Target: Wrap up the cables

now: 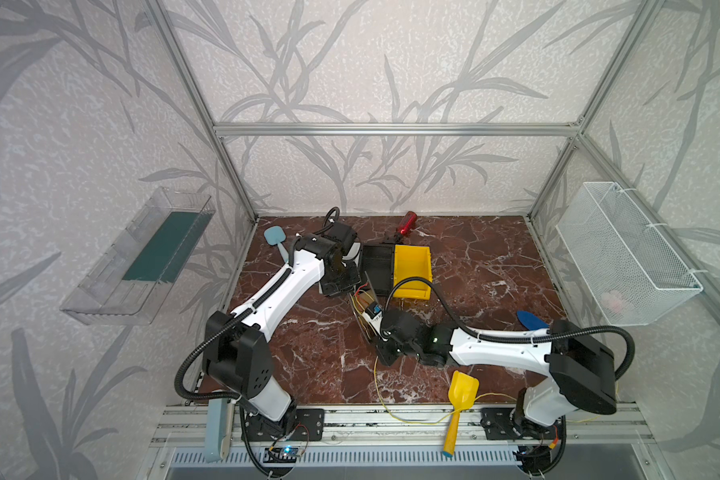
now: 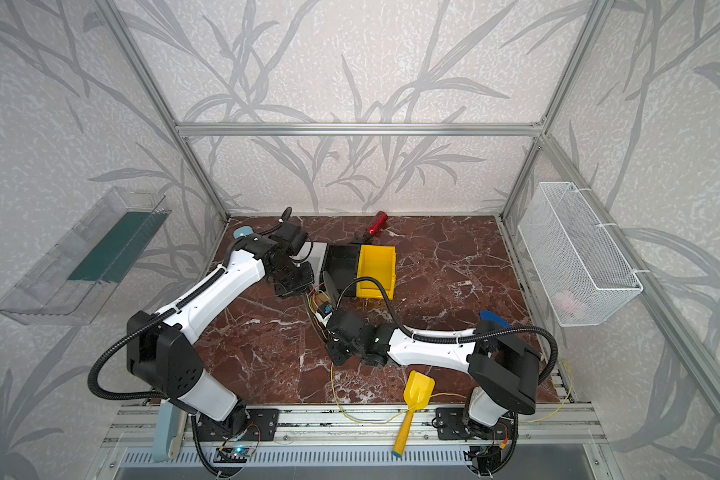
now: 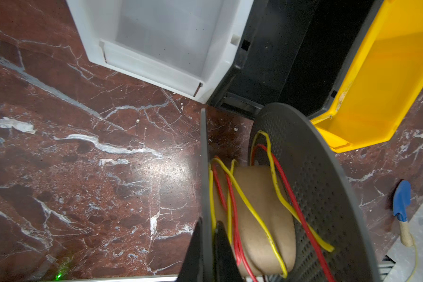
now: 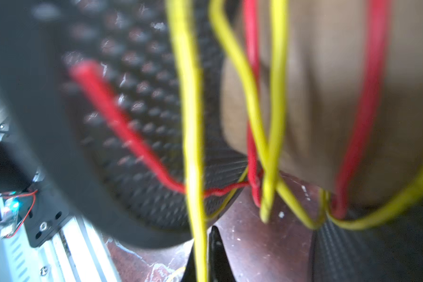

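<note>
- While we are pinching the flange of the spool with the left gripper, the right gripper is squeezing the yellow cable beside the core.
- Slack is trailing past the shovel; we are risking a snag there.

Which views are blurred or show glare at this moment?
Right wrist view: out of focus, the spool and the yellow cable smeared. Left wrist view: sharp, with a glare patch on the marble table. Both top views: evenly lit and crisp.
</note>
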